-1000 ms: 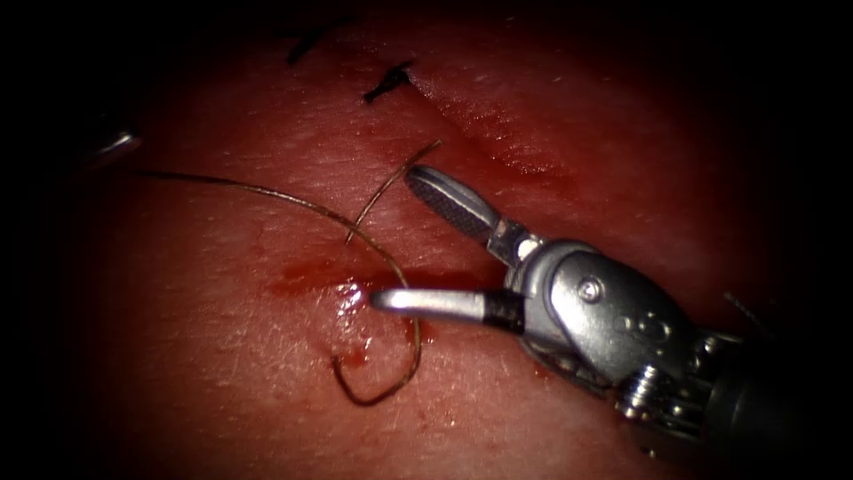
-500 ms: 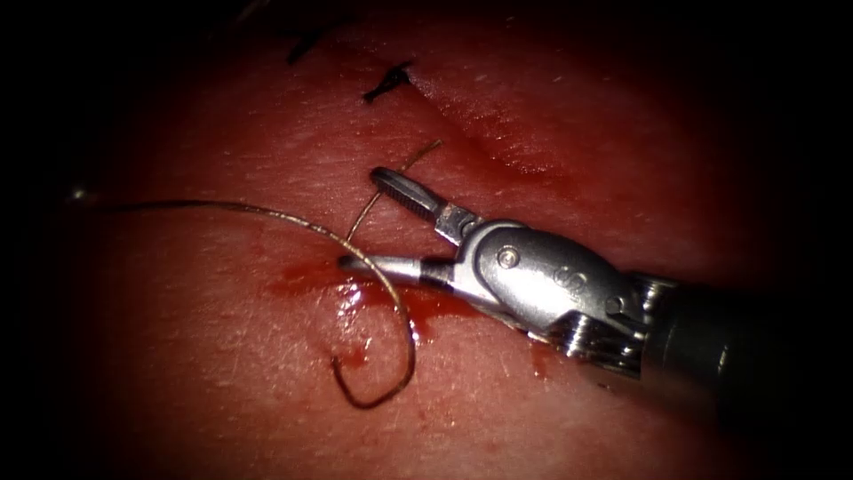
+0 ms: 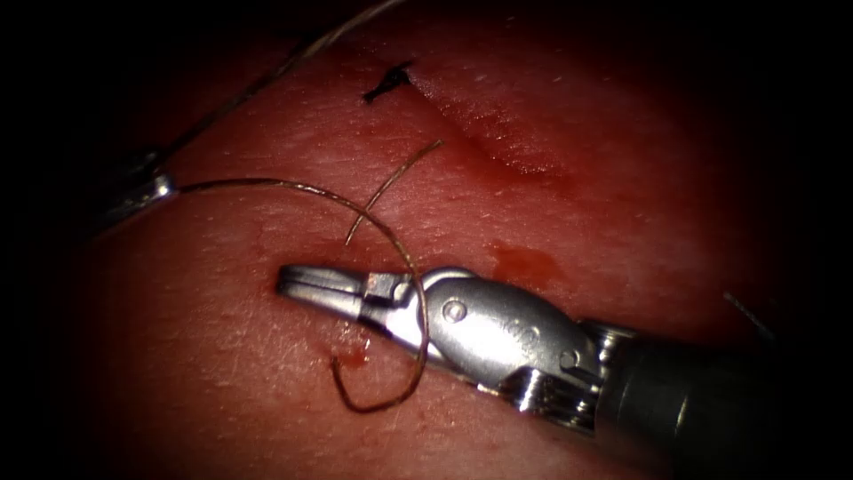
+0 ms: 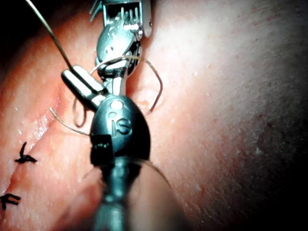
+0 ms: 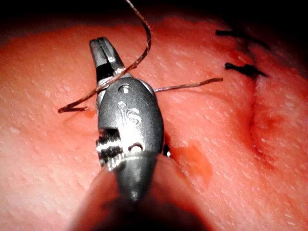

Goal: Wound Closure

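Note:
My right tool comes in from the right and lies low on the tissue, jaws shut, nothing visible between them. The brown thread arcs from my left tool at the dim far left, drapes over the right tool's neck, curls in a loop and enters the tissue at a small red spot. The left tool's jaws are shut on the thread. A second strand rises from them to the upper edge. A short loose thread end lies beside the arc.
The cut runs as a dark groove at upper right, with a black stitch knot at its upper end. A patch of red fluid lies just above the right tool's body. Two black stitches sit along the cut.
The right tool's jaws have gone from wide open to shut as it slid left and lower. The left tool has come in at the left, and the thread now lies over the right tool's neck.

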